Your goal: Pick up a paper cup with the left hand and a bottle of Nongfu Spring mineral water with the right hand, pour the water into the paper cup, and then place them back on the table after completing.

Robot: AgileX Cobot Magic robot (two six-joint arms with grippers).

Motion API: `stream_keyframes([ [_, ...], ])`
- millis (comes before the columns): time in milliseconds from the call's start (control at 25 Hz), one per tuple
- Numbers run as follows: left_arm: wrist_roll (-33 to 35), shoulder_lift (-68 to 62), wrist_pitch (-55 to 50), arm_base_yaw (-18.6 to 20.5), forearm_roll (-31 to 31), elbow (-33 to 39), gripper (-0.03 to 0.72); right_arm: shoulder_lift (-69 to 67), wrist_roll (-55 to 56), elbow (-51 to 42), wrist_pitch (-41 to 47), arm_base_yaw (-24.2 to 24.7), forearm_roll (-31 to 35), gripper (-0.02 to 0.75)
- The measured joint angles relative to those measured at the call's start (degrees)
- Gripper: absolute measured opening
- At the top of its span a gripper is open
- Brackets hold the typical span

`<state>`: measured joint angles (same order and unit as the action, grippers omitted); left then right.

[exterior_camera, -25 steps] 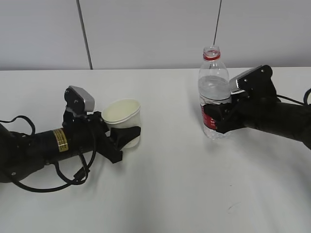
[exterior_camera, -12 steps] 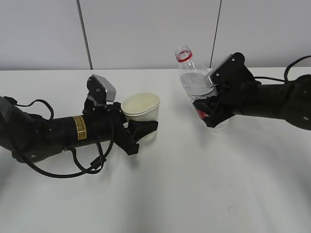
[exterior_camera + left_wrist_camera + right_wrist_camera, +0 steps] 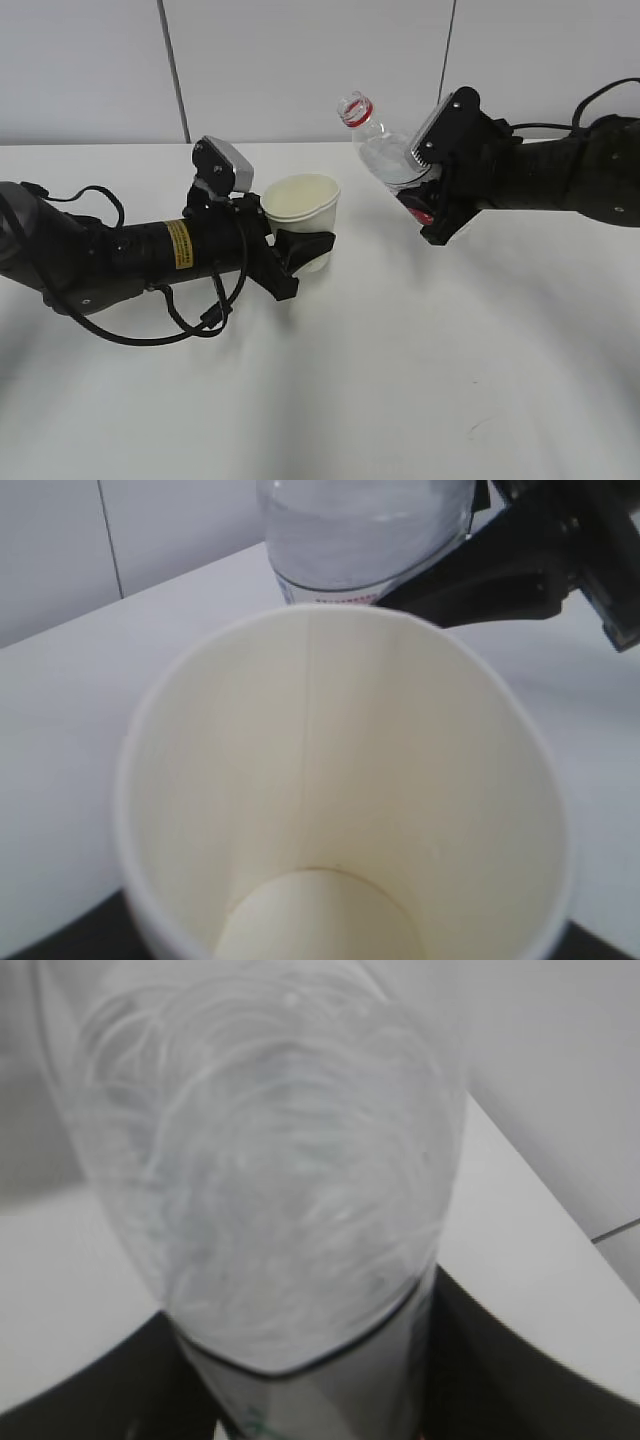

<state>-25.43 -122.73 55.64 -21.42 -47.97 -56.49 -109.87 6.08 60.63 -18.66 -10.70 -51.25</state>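
Right hand is clamped round the middle of the bottle, jaws about halfway apart and pressed against its sides, and the bottle is tipped over to the left with its open, red-ringed mouth up and pointing towards the cup. Over on the other side, the left hand grips the cup low on its wall, jaws likewise half spread around it, cup upright and its mouth wide open. Both look lifted off the table, towards the back edge near the middle, though how high is hard to tell.

From the left wrist view, the cup is dry inside, nothing poured yet, and the bottle hangs just beyond its far rim.

Now the pour, and here is how I'd judge it: bring the bottle mouth over the centre of the cup before tilting any further, then roll the wrist slowly so the water comes out thin. Keep the cup level and go easy on the squeeze; paper walls buckle.
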Motion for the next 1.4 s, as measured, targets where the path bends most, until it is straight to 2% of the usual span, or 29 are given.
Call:
stream_keyframes([
  [320, 0.0, 0.0, -0.1, 0.0, 1.1, -0.1, 0.365, 0.6, -0.3, 4.4, 7.2, -1.4, -7.4, 0.377],
  [840, 0.0, 0.0, -0.1, 0.0, 1.8, -0.1, 0.365, 1.6, -0.5, 8.4, 13.1, -1.7, -16.4, 0.377],
  [1160, 0.0, 0.0, -0.1, 0.0, 2.2, -0.1, 0.365, 1.7, -0.6, 10.4, 18.7, -6.2, -22.7, 0.377],
  [1400, 0.0, -0.1, -0.1, 0.0, 2.2, -0.2, 0.365, 1.7, -0.7, 11.9, 20.5, -7.0, -24.7, 0.377],
])
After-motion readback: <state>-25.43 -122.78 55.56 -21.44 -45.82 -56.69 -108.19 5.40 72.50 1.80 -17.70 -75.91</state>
